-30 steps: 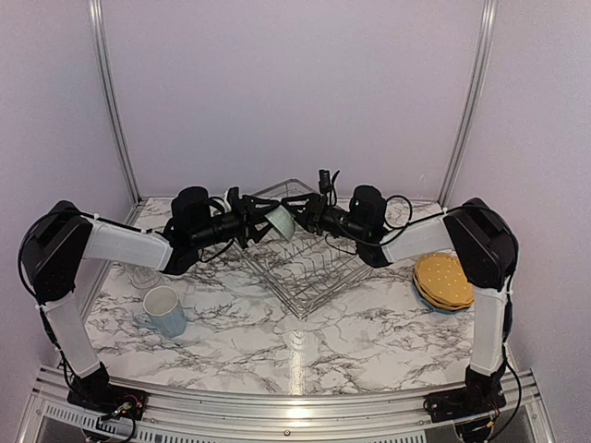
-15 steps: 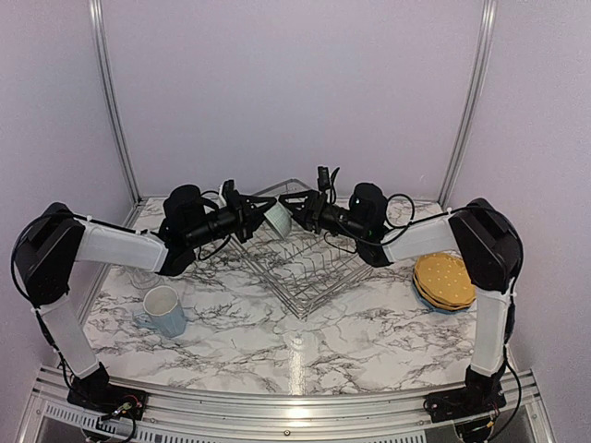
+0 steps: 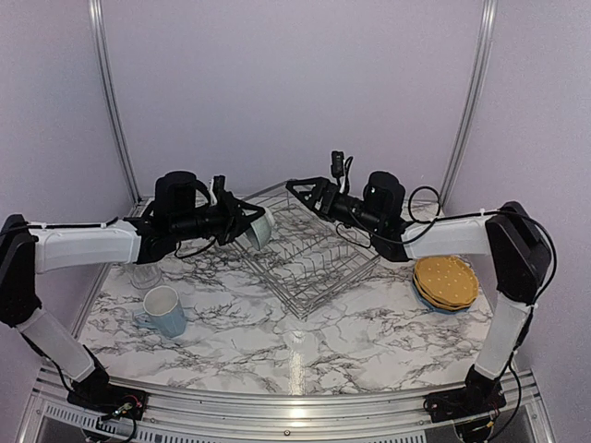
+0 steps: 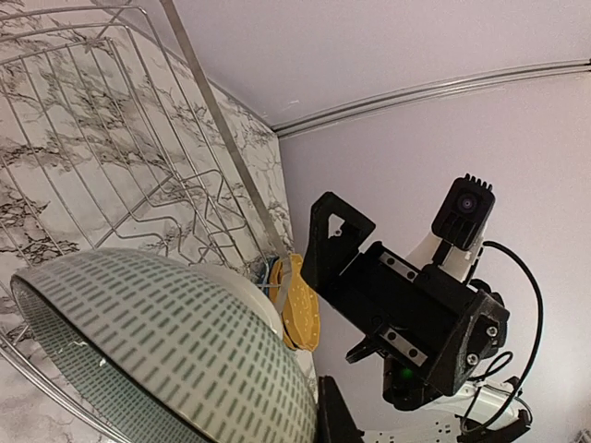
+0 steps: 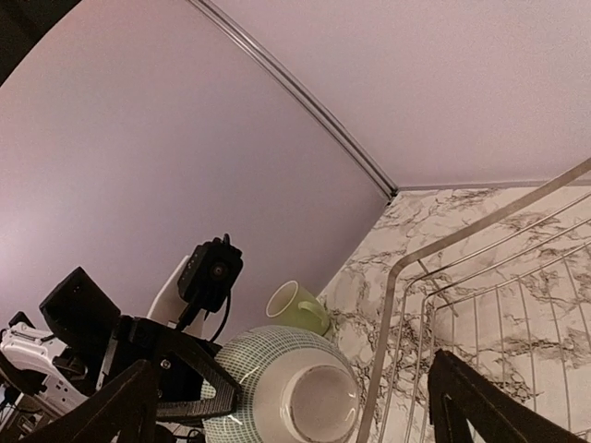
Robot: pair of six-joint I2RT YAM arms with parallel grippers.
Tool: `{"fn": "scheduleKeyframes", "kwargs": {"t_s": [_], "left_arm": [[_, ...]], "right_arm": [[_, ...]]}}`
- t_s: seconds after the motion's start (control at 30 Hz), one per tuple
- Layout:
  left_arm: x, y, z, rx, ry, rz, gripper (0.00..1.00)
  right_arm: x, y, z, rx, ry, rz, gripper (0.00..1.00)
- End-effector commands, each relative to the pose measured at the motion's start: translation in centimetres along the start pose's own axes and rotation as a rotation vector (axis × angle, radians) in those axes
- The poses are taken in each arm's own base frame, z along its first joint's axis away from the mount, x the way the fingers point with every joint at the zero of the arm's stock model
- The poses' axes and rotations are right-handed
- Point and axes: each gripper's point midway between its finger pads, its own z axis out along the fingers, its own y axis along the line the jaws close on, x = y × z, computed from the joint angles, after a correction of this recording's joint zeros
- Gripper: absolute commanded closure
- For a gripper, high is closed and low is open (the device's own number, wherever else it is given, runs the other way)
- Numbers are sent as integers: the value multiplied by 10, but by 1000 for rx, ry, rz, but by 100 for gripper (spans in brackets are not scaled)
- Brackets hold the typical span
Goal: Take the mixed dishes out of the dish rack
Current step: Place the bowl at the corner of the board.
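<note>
Now the left gripper (image 3: pixel 238 218) is clamped on the rim of the pale green bowl (image 3: pixel 259 231), holding it tilted in the air at the left corner of the dish rack (image 3: pixel 319 272). The right gripper (image 3: pixel 303 194) hangs over the rack's far side, fingers spread wide and holding nothing. The stacked plates (image 3: pixel 445 281) lie right of the rack, the light blue mug (image 3: pixel 164 311) near left

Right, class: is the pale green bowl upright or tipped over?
Tipped. The left claw holds the bowl on its side by the dish rack, left corner; in the right wrist view its foot ring faces the camera.
</note>
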Motion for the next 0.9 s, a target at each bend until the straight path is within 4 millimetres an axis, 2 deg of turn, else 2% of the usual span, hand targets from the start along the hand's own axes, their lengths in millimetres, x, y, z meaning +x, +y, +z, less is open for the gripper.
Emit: {"fn": "scheduleKeyframes", "kwargs": {"t_s": [0.0,0.17,0.27,0.37,0.5,0.6,0.8,0.87], "left_arm": [[1,-3,-23,-147,2,198,100],[27,13,-46,-414,65,434,100],[54,21,-58,-580,148,580,100],[84,36,-67,-716,245,690,100],[108,58,-83,-898,292,818,100],[122,67,-90,-966,323,874,100],[159,88,-92,-1020,440,934,100],[164,97,-95,-1053,460,959,100]], "right_arm": [[-8,-17,-19,137,-12,-87,1],[-25,-28,-46,215,-49,-120,2],[-35,-31,-60,250,-74,-141,2],[-43,-30,-69,293,-87,-185,2],[-52,-21,-81,323,-110,-246,1],[-56,-16,-87,343,-120,-267,1],[-64,-5,-98,356,-143,-290,1],[-64,-4,-101,361,-147,-292,2]]}}
